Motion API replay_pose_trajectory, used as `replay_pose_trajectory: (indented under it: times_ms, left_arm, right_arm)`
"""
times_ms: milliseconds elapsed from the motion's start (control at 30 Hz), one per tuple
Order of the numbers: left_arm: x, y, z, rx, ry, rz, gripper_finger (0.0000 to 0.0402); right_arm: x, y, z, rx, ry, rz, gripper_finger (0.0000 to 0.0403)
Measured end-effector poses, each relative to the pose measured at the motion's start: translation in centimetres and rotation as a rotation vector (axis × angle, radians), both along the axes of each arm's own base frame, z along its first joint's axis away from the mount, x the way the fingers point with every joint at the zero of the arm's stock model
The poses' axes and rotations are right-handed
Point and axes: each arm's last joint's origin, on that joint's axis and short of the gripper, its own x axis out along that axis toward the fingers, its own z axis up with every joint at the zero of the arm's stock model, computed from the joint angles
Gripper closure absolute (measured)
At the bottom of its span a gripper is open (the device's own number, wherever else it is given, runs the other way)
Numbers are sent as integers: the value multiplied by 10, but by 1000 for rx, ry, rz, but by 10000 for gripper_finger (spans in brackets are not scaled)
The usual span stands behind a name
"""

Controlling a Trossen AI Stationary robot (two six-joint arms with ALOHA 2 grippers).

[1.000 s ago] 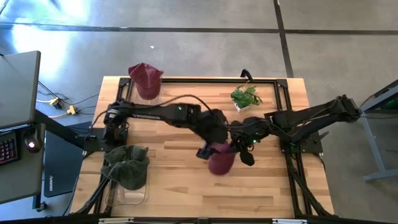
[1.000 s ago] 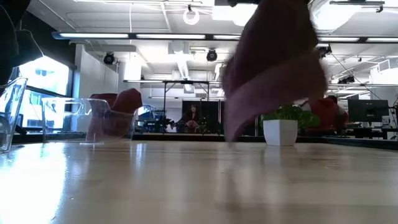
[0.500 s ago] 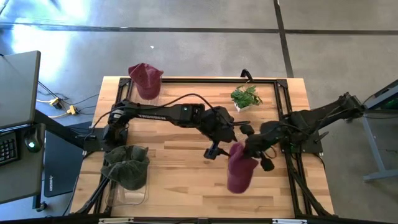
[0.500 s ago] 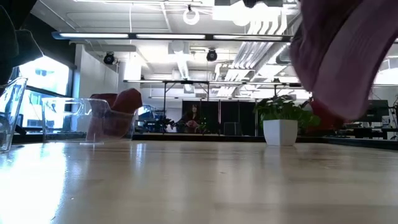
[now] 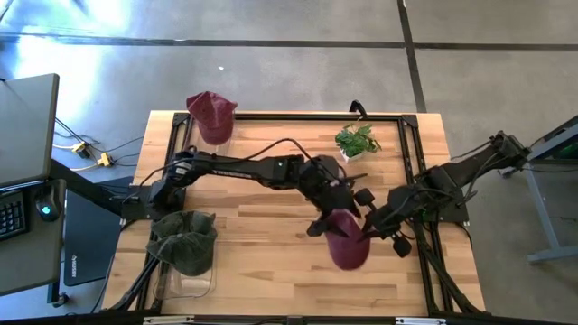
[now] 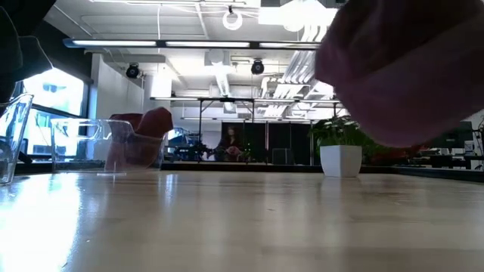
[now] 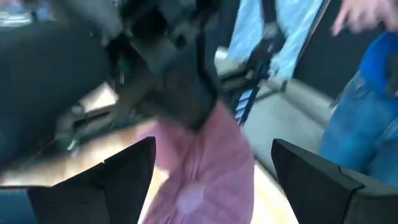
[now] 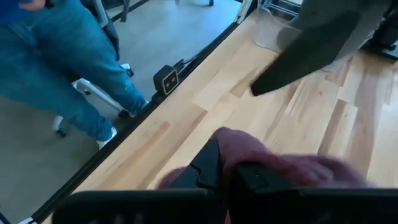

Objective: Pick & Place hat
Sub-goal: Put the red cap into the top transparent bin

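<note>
Right gripper was clamped on the maroon hat, held above the table at its right-front part. Left gripper hovered beside it, fingers spread, holding nothing. Pick looked done; placing remained, hat not yet set down.

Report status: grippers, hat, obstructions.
Right gripper shut on maroon hat, held above the table. Left gripper open beside it. Potted plant well clear.
</note>
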Motion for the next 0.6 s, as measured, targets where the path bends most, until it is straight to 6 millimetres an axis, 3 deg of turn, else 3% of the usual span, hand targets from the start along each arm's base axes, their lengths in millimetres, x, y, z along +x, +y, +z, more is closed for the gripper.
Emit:
replay_pose_trajectory:
  times_ms: [333, 500, 600]
  left_arm:
    - [19, -2, -37, -155, 122, -59, 87]
    - [18, -2, -31, -179, 110, -60, 91]
    - [18, -2, -31, -185, 112, -78, 115]
  right_arm:
    - [-3, 3, -2, -2, 29, 4, 396]
    - [-2, 4, 0, -3, 8, 10, 400]
    - [-2, 4, -1, -10, 11, 4, 397]
